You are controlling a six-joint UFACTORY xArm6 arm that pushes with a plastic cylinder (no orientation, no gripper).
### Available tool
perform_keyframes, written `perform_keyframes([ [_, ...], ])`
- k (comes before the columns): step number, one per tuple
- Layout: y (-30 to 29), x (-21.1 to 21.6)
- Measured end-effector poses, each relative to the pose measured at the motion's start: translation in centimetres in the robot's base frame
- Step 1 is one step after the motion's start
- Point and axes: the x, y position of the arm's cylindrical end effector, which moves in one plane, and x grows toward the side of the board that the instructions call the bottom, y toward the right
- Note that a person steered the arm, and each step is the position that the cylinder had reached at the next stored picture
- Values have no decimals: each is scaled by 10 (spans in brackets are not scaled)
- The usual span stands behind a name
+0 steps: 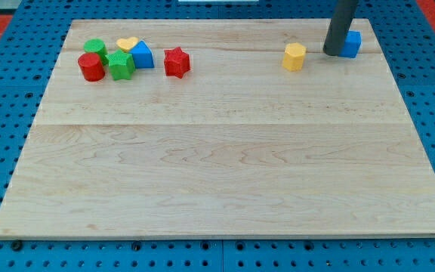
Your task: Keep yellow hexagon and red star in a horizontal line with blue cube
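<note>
my tip (331, 53) rests against the blue cube (351, 43) at its 9 o'clock, grasping nothing – yellow hexagon (294, 57) just beyond at 9 o'clock, red star (177, 62) well apart at 9 o'clock – row roughly level, likely deliberately.

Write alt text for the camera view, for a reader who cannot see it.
My tip rests against the left side of the blue cube near the wooden board's top right, with the yellow hexagon just left. The red star sits far left beside a cluster of green, red, yellow and blue blocks.
</note>
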Motion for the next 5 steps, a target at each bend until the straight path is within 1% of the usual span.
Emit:
perform_keyframes([
  [1, 0, 39],
  [2, -39, 32],
  [3, -67, 3],
  [4, -67, 13],
  [5, -84, 58],
])
